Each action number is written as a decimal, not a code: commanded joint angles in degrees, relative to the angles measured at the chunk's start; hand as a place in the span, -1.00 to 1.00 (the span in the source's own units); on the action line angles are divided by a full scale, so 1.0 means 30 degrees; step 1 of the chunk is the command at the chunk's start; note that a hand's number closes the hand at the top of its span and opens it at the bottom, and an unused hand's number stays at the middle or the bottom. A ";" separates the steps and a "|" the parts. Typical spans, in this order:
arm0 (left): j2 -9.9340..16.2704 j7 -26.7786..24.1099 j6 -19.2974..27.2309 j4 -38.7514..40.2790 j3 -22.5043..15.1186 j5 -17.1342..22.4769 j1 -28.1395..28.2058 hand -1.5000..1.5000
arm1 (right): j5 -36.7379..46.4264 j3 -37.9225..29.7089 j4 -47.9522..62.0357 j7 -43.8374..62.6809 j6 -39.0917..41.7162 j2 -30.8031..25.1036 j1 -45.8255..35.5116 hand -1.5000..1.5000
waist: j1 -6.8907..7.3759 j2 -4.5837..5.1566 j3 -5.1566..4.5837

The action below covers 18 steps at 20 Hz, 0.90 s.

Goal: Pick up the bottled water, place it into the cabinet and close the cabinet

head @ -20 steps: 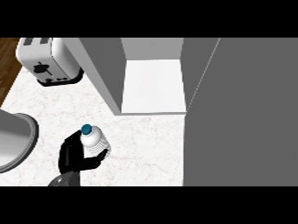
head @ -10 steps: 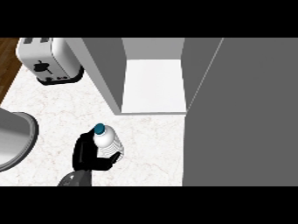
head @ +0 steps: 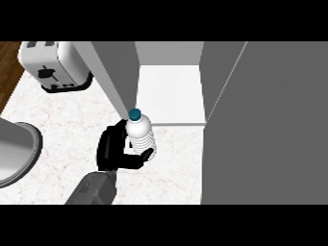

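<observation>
The clear ribbed plastic water bottle with a blue cap (head: 141, 133) stands upright just in front of the open grey cabinet's white shelf (head: 172, 93), its cap close to the lower corner of the cabinet's grey left wall. The black left hand (head: 115, 149) sits at the bottle's nine o'clock side, fingers and thumb curled round its body, the grey forearm running off toward six o'clock. On the white marbled counter (head: 67, 115), a silver toaster (head: 56, 65) stands toward eleven o'clock and a large grey round pot (head: 3, 153) lies at nine o'clock.
</observation>
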 commanded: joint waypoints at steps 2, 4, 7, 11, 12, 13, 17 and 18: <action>-0.0018 0.2298 0.4343 -0.2946 -0.1964 -0.0522 -0.1486 1.00 | -0.0867 0.0224 -0.1409 0.0116 0.0345 -0.0155 0.1204 -1.00 | -0.0222 -0.0054 0.0001; -0.0018 0.2674 0.5622 -0.3161 -0.3252 -0.0053 -0.2579 1.00 | -0.1872 -0.0933 -0.1190 0.0315 0.0359 -0.0469 0.0246 -1.00 | -0.0279 0.0032 -0.0004; -0.0018 0.3451 0.7601 -0.2210 -0.4255 0.0965 -0.4305 1.00 | -0.1283 -0.0804 -0.0600 -0.0240 0.0296 -0.0087 0.0061 -1.00 | -0.0483 0.0088 -0.0016; -0.0018 0.4979 0.8670 -0.2282 -0.4024 0.0503 -0.6100 1.00 | -0.2800 -0.1644 -0.1568 0.0671 0.0334 -0.0290 0.0093 -1.00 | -0.0302 0.0093 -0.0010; -0.0019 0.4918 0.9422 -0.1141 -0.4233 0.0435 -0.6662 1.00 | -0.2485 -0.1716 -0.1758 -0.0227 0.0941 -0.0467 0.1221 -1.00 | -0.0635 0.0078 -0.0011; -0.0018 0.5856 0.9854 -0.1033 -0.4196 0.0295 -0.8123 1.00 | -0.1890 -0.1191 -0.1057 0.0016 0.0613 -0.0120 0.0471 -1.00 | -0.0539 0.0109 -0.0010; -0.0019 0.5569 1.0226 0.1904 -0.3920 0.1204 -0.9685 1.00 | -0.3246 -0.2511 -0.0933 0.0032 0.0932 -0.0544 0.0050 -1.00 | -0.0783 0.0223 -0.0013; -0.0019 0.5111 1.0615 0.1774 -0.4169 0.1471 -0.9314 1.00 | -0.3563 -0.2761 -0.0749 0.0729 0.0648 -0.0606 -0.1158 -1.00 | -0.0540 0.0245 -0.0016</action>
